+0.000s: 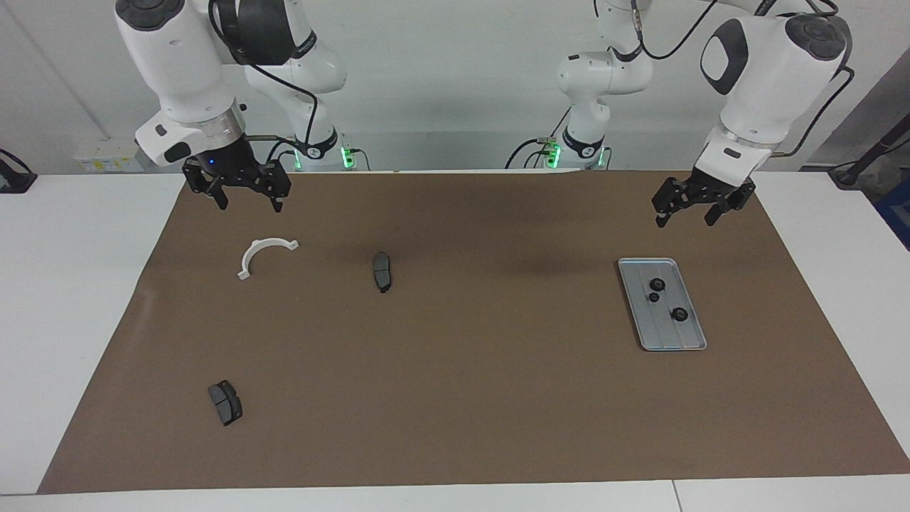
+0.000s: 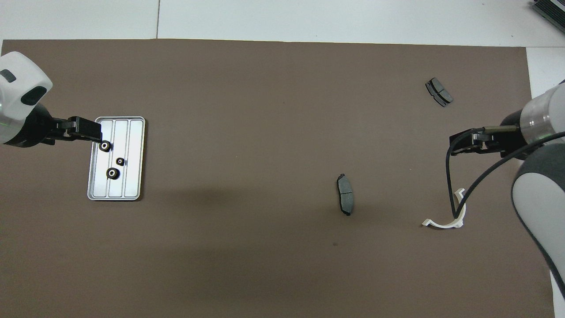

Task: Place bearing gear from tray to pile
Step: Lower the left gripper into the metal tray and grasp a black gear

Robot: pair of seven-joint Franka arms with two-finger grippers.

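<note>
A brown mat (image 1: 455,341) covers most of the white table (image 1: 71,284), and everything lies on it. At the left arm's end sits the metal tray (image 1: 681,340), flat, its long axis running from the robots toward the table's outer edge and slanted a little, its ridges running the same way. Three small black gears rest around the middle of the tray: one large gear (image 1: 657,285) closest to them, a tiny gear (image 1: 653,296) just beside it, and a second large gear (image 1: 680,313) a bit farther out; all lie flat with their holes facing up. The left gripper (image 1: 688,210) hangs in the air high over the tray, fingers spread apart and holding nothing. Well apart, toward the right arm's end, lies the scattered pile: a white half-ring bracket (image 1: 264,257) near the robots with its open side facing away from them, a dark brake pad (image 1: 382,271) toward the middle of the mat with its length running away from the robots, and another brake pad (image 1: 225,402) much farther out. The right gripper (image 1: 245,195) hovers over the mat near the bracket, fingers apart and empty. Bare mat lies between tray and pile
</note>
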